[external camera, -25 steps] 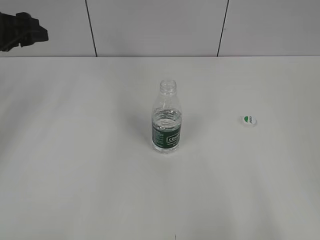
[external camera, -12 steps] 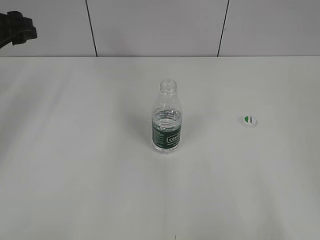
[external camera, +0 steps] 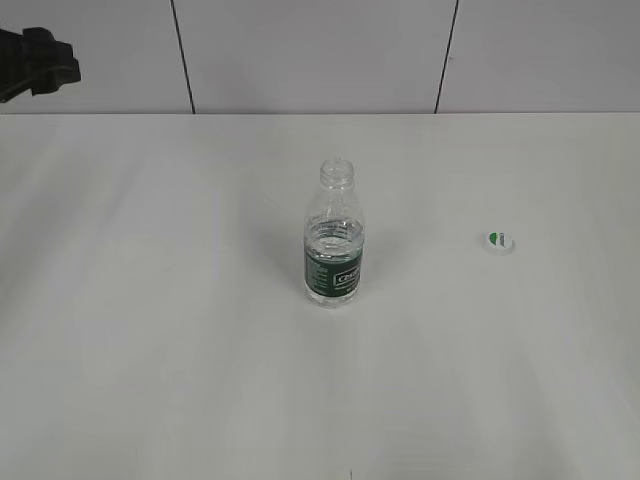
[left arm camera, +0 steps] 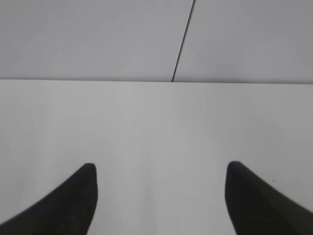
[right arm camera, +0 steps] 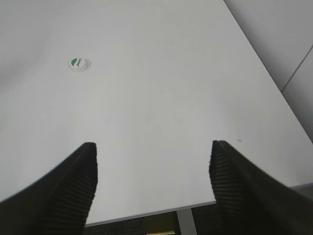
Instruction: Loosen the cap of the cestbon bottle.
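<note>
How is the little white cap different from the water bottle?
The cap is tiny and flat, lying on the table; the cestbon bottle is much taller and stands upright. The cap is solid white with a green patch on top; the bottle is see-through with a dark green label band. The cap lies off to the bottle's right, so the bottle's neck is open. Both rest on the same table, untouched.

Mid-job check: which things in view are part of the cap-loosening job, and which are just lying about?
Job:
- cestbon bottle, upright mid-table, neck bare
- cap, off, lying on the table to the bottle's right

Lying about:
- nothing else on the white table; only the wall panels behind
</note>
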`<move>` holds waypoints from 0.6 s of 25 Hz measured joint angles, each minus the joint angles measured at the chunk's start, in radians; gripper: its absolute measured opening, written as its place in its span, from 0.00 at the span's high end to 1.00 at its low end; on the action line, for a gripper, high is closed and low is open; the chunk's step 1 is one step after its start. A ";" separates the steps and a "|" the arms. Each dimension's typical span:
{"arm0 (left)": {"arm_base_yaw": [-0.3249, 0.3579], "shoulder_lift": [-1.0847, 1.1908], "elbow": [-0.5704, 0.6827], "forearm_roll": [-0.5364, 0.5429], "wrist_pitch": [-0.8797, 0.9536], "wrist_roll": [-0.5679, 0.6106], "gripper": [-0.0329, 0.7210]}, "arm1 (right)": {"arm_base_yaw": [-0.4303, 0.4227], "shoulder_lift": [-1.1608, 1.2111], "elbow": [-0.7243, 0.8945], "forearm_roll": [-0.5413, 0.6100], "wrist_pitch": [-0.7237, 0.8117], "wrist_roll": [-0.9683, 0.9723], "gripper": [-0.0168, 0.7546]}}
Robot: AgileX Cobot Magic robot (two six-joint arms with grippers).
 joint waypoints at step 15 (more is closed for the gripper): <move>-0.063 -0.130 0.131 -0.835 0.229 0.819 0.30 | -0.001 0.000 0.000 -0.001 0.000 0.000 0.27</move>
